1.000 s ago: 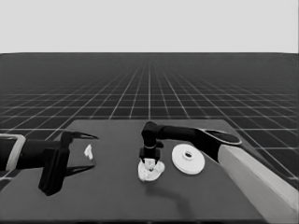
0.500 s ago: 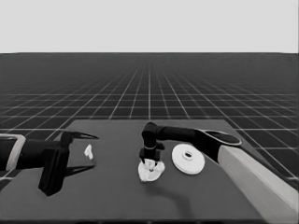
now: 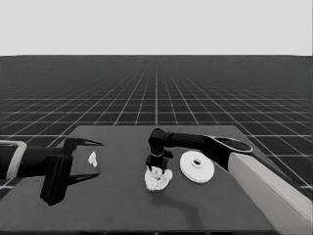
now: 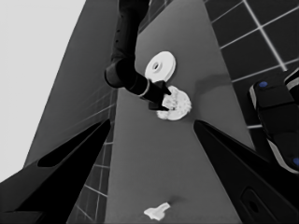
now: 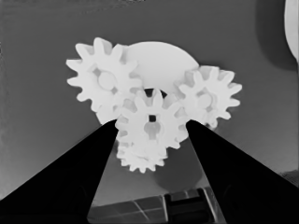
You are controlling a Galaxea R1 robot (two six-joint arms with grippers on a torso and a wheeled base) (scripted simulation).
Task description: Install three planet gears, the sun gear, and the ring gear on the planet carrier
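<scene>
The smaller round part (image 5: 159, 56) lies mid-table with three small gears on it: one (image 5: 103, 79), another (image 5: 208, 95), and a third (image 5: 140, 161) half hidden. My right gripper (image 3: 156, 165) hangs straight over this cluster (image 3: 157, 180). In the right wrist view my right gripper (image 5: 152, 122) is shut on a fourth small gear (image 5: 152, 135), which sits at the centre among the other three with a finger touching each side. The larger round part (image 3: 196, 167) lies flat just to the right. My left gripper (image 3: 100, 158) waits open over the table's left end.
A thin white piece (image 3: 92, 158) lies on the table between the waiting left fingers, not held; it also shows in the left wrist view (image 4: 156, 211). The right arm's pale forearm (image 3: 274, 191) crosses the lower right. Dark machinery with blue lights (image 4: 275, 121) stands past the table's edge.
</scene>
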